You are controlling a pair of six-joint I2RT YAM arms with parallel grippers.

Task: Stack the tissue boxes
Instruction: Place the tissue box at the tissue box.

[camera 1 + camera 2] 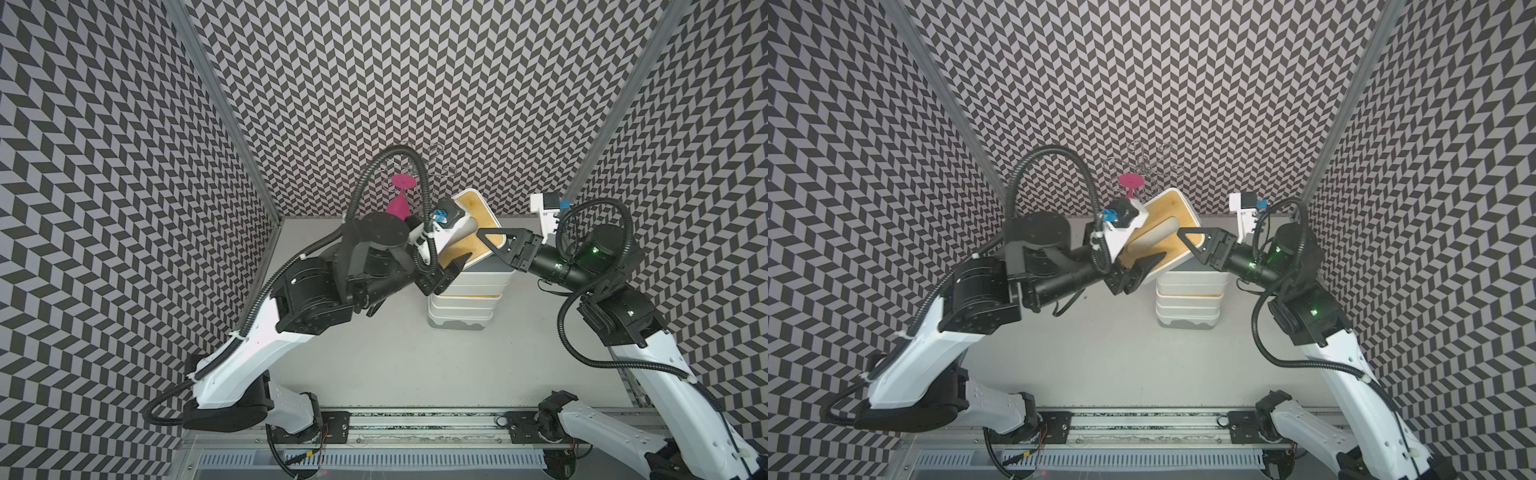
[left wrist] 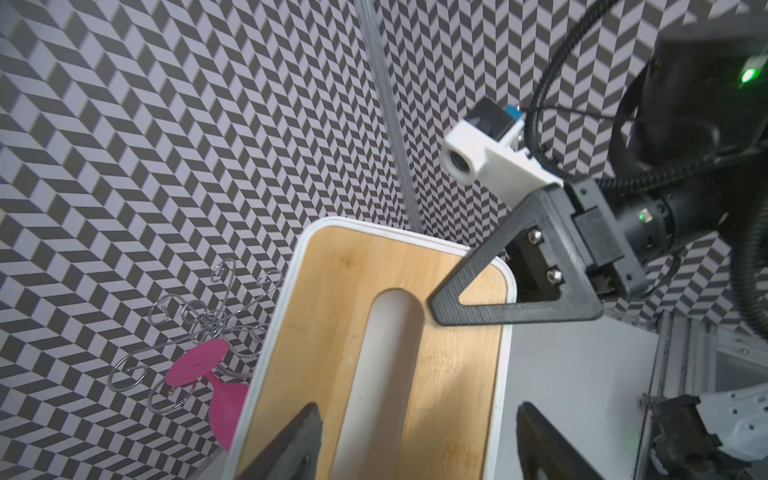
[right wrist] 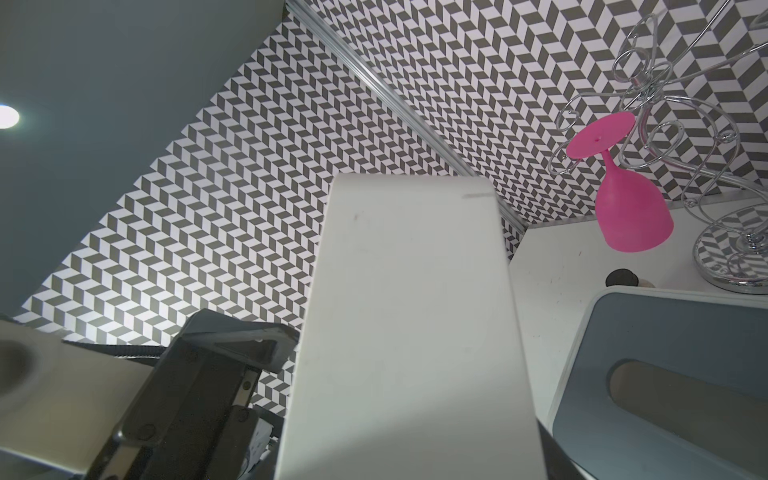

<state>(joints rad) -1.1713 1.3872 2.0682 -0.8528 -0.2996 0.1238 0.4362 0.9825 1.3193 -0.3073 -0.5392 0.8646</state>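
A stack of white tissue boxes (image 1: 463, 299) (image 1: 1187, 303) stands on the table right of centre; its top lid is grey (image 3: 673, 340). Above it a bamboo-lidded tissue box (image 1: 484, 212) (image 1: 1173, 212) (image 2: 457, 374) hangs tilted. My right gripper (image 1: 490, 241) (image 1: 1187, 239) is shut on its far end, one finger (image 2: 440, 307) lying on the lid beside the slot. The box's white side wall fills the middle of the right wrist view. My left gripper (image 1: 451, 274) (image 2: 417, 411) is open at the near end, one finger over the lid, the other clear of the box's edge.
A pink goblet (image 1: 397, 208) (image 3: 627, 208) hangs upside down on a wire rack (image 1: 415, 162) (image 3: 731, 249) at the back. A small dark-capped jar (image 3: 621, 277) sits by the rack's foot. Patterned walls close three sides of the grey table (image 1: 374, 353).
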